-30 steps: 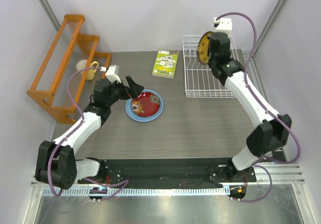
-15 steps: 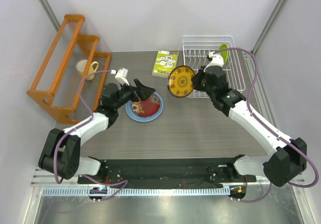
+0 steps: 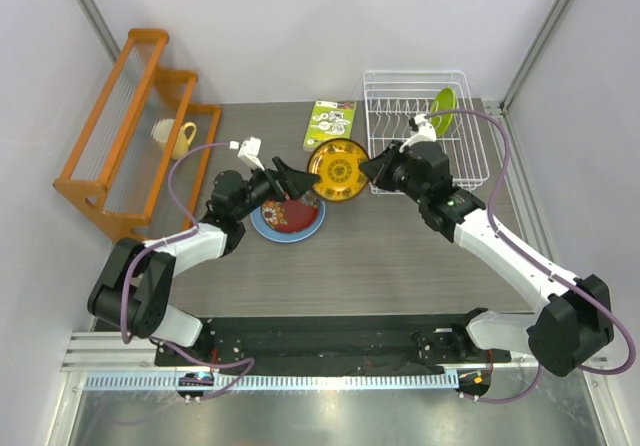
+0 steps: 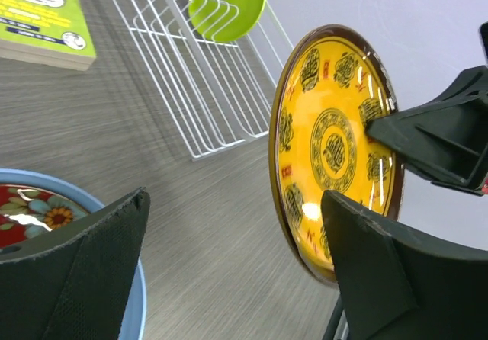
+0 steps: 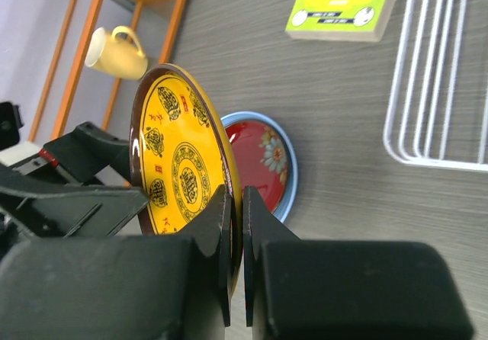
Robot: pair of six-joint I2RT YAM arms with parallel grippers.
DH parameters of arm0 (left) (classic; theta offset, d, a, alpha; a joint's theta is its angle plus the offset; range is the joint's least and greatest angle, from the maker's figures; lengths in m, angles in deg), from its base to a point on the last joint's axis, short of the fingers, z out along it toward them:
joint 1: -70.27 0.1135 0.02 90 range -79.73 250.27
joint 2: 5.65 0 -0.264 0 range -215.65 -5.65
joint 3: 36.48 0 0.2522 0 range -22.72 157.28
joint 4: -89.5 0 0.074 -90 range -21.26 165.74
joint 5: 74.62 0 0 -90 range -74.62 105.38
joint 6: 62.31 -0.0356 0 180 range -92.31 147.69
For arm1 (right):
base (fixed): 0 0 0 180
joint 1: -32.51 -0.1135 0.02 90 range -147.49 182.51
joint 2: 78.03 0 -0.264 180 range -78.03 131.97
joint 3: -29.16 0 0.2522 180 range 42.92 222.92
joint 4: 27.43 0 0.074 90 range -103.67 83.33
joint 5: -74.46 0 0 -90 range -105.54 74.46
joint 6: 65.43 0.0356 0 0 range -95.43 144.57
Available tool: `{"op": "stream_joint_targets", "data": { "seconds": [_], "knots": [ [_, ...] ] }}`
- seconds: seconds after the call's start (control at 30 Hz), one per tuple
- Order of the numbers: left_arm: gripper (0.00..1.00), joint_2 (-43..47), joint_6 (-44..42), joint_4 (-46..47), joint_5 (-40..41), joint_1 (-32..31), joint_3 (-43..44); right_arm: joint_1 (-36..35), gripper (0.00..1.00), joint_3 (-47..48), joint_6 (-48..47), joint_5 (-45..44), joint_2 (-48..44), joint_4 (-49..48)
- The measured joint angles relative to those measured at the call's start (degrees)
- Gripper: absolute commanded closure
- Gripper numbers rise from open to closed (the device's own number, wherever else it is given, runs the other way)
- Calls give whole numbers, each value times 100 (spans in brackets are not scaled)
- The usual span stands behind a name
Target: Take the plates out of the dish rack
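Observation:
My right gripper [image 3: 372, 170] is shut on the rim of the yellow patterned plate [image 3: 337, 169] and holds it on edge in the air left of the white dish rack [image 3: 415, 72]. My left gripper [image 3: 290, 180] is open, and the plate's lower rim stands between its jaws close to one finger [image 4: 381, 271]. The dark-red floral plate [image 3: 288, 213] lies on the light-blue plate [image 3: 262, 228] on the table below. The lime-green plate [image 3: 445, 106] stands in the rack. In the right wrist view the gripper [image 5: 235, 195] pinches the yellow plate [image 5: 179, 157].
A green-and-white booklet [image 3: 330, 122] lies left of the rack. An orange wooden rack [image 3: 120, 126] with a yellow mug [image 3: 180, 138] stands at the far left. Grey walls close in both sides.
My right arm has lifted the yellow plate out of the rack and carried it left to the left gripper. My left gripper has moved and turned toward it.

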Motion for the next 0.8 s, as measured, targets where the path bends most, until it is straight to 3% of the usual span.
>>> {"op": "stream_joint_targets", "data": {
  "seconds": [0.03, 0.1, 0.13, 0.27, 0.3, 0.37, 0.43, 0.5, 0.57, 0.6, 0.8],
  "knots": [
    [31, -31, 50, 79, -17, -17, -9, -11, 99, -31, 37, 61, 0, -37],
    [48, -85, 142, 195, -48, -28, -15, -31, 99, -87, 122, 181, 4, -146],
    [62, -116, 177, 251, -68, -35, -17, -31, 99, -107, 149, 225, 4, -188],
    [88, -160, 275, 507, -186, -92, -17, -31, 99, -221, 195, 269, 20, -258],
    [99, -166, 289, 538, -203, -101, -17, -33, 95, -232, 201, 280, 31, -264],
    [100, -186, 442, 542, -153, -94, -17, -35, 89, -247, 153, 313, 33, -275],
    [100, -188, 586, 570, -120, -83, -17, -35, 66, -282, 142, 354, 33, -293],
    [100, -181, 575, 577, -138, -72, -17, -39, 62, -297, 203, 363, 46, -286],
    [100, -144, 428, 468, -83, -87, -17, -28, 43, -306, 210, 358, 46, -275],
    [100, -125, 374, 387, -74, -90, -17, -28, 38, -306, 221, 339, 46, -269],
    [100, 103, -328, -868, 420, -83, -17, -35, 32, -304, 111, 24, -50, -199]
  ]
}}
